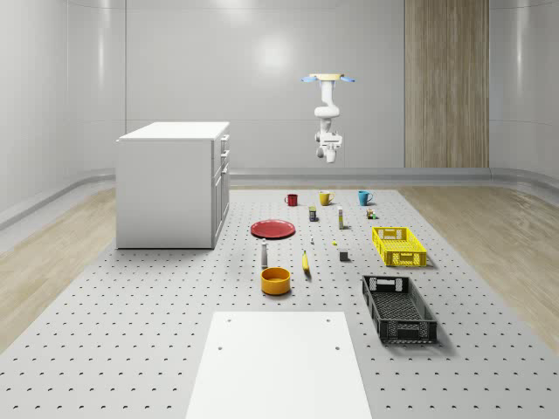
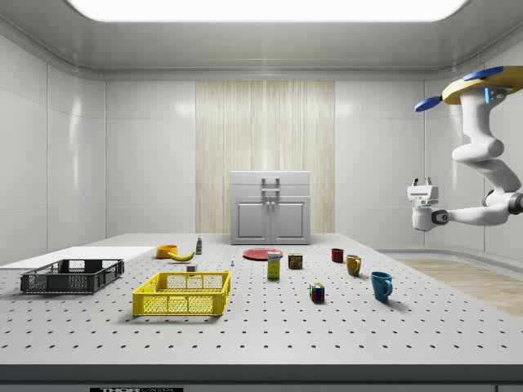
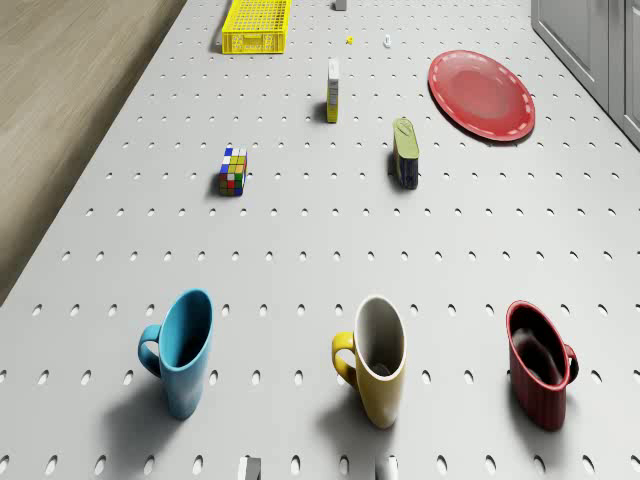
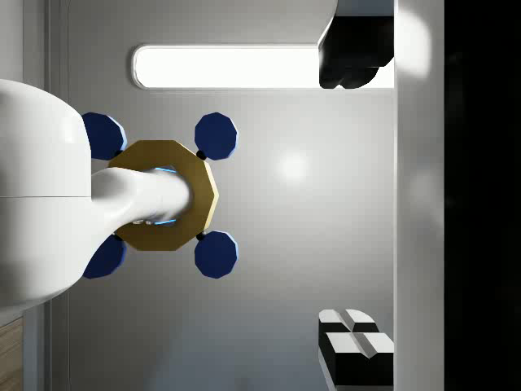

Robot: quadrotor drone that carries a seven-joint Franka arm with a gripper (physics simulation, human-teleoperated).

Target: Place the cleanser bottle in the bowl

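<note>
The drone (image 1: 328, 79) is hovering high over the mugs (image 3: 380, 360) at the table's (image 1: 131, 349) far end, its hand (image 2: 422, 188) gaping wide and holding nothing. The bottle (image 1: 264, 254) is standing upright just beside the bowl (image 1: 275, 280). Probably light, stiff and slick, it is asking for a grip across its body.

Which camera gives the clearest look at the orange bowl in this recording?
The whole-scene view: the bowl sits unobstructed in front of the cleanser bottle, its open top visible. In the side view the bowl is far off, with the banana lying just in front of it.
</note>
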